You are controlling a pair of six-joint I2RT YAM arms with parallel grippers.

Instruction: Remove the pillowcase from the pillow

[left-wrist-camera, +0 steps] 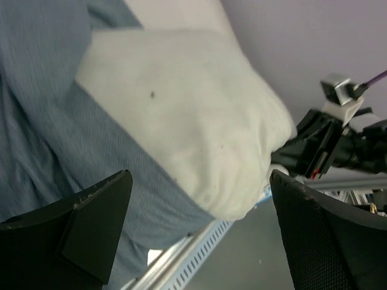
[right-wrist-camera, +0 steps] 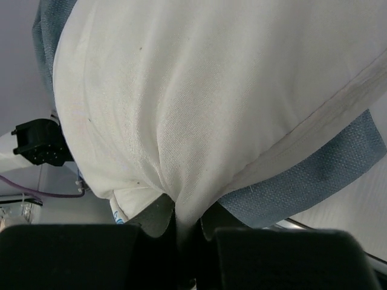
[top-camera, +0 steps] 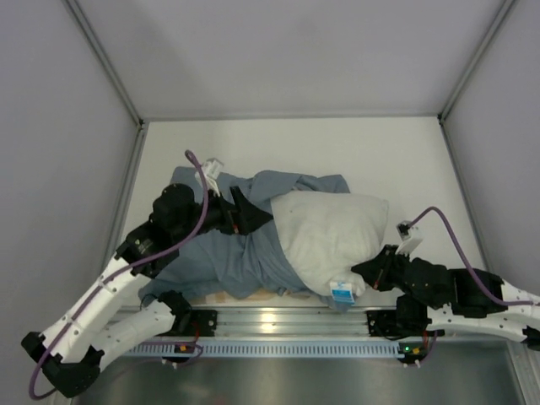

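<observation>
Top view: you see the white pillow (top-camera: 329, 240) lying right of centre on the table (top-camera: 380, 160), with its small blue label (top-camera: 342, 291) at the near right corner. The blue-grey pillowcase (top-camera: 219, 261) lies crumpled to the left of the pillow, touching the pillow's left side and running under its near edge. You cannot tell whether the pillow's left end is inside the cloth. A metal rail (top-camera: 278, 321) runs along the near edge of the table.

Your left gripper (top-camera: 251, 216) sits over the pillowcase just beside the pillow's far left corner. In the left wrist view, its two black fingers (left-wrist-camera: 97, 223) stand wide apart and grip nothing. Pillow (left-wrist-camera: 199, 121) and pillowcase (left-wrist-camera: 42, 121) lie beyond them.

Your right gripper (top-camera: 364, 274) meets the pillow at the near right corner, next to the label. In the right wrist view, its fingers (right-wrist-camera: 151, 217) are pressed together on a pinched fold of the white pillow (right-wrist-camera: 199, 90). A strip of pillowcase (right-wrist-camera: 314, 175) shows beneath the pillow on the right.
</observation>
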